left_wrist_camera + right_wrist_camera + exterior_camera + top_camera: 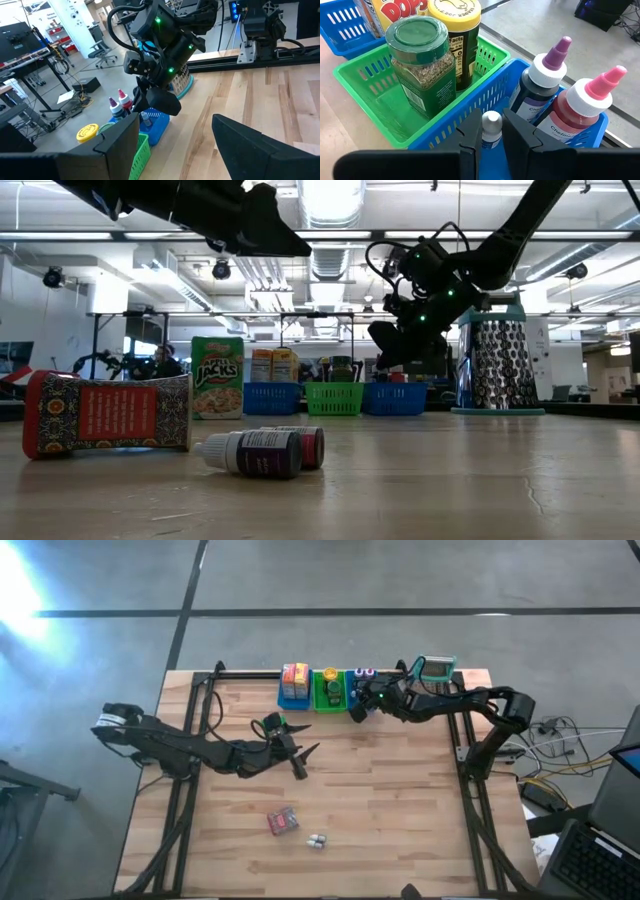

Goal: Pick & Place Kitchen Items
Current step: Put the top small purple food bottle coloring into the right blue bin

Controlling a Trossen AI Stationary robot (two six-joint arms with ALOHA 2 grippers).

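My wooden worktop [400, 790] sits in a bright lab hall. At its far edge, the small white-capped bottle [491, 129] is pinched in my right pincer [492, 142], hanging over the right-hand blue bin [490, 95], which holds a purple-tipped bottle [542, 82] and a pink-tipped bottle [580, 107]. Left of it, the green bin [365, 75] carries two jars (green lid, yellow lid). Near me lie a red packet [283, 821] and two little bottles [317, 841]. My left pincer [297, 751] hovers mid-worktop, fingers apart, holding nothing.
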